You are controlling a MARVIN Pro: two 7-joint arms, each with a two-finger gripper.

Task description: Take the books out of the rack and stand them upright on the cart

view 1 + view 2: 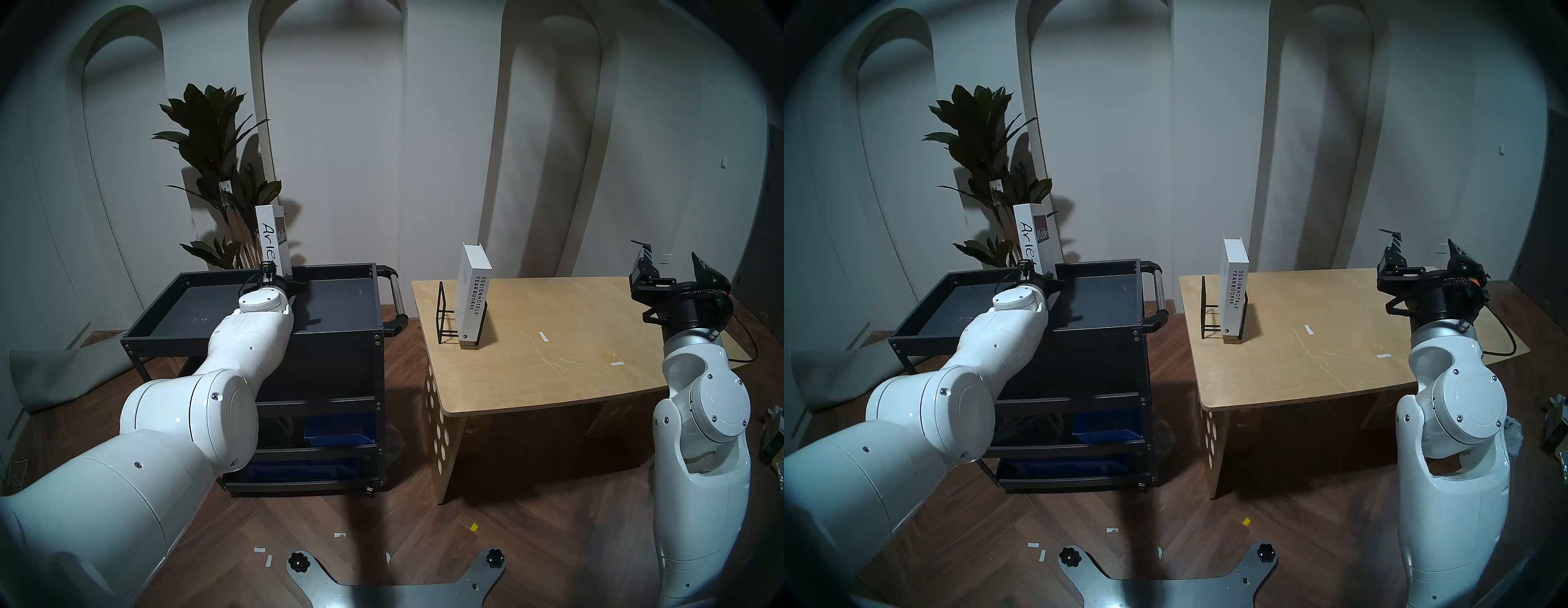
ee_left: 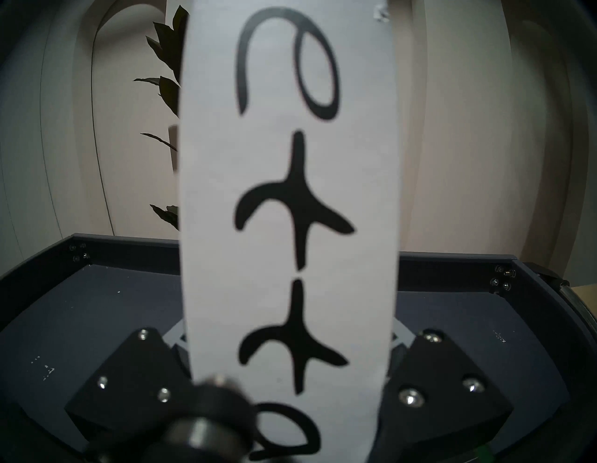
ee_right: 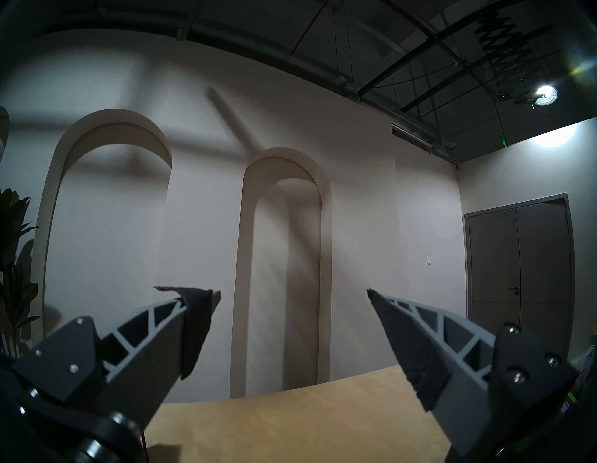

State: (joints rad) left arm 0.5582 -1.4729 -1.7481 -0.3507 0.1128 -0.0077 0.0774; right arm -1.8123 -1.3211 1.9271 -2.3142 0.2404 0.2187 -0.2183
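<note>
The taller white book (image 1: 271, 232) (image 2: 287, 194), with "Arletta" on its spine, is held nearly upright over the back of the cart's (image 1: 331, 339) top tray (image 2: 452, 304). My left gripper (image 1: 289, 282) (image 2: 287, 342) is shut on its lower part. The arm hides the book's bottom edge, so I cannot tell whether it touches the tray. The shorter white book (image 1: 473, 297) (image 1: 1234, 293), "DESIGNHOTELS YEARBOOK09", stands upright at the right end of the black wire rack (image 1: 445, 316) on the wooden table. My right gripper (image 1: 670, 265) (image 3: 290, 291) is open and holds nothing, raised above the table's far right.
A tall potted plant (image 1: 212, 170) stands just behind the cart. The cart's handle with its silver bar (image 1: 396, 293) faces the light wooden table (image 1: 551, 365). Blue bins (image 1: 339, 429) sit on the cart's lower shelves. A grey base plate (image 1: 394, 588) lies on the floor in front.
</note>
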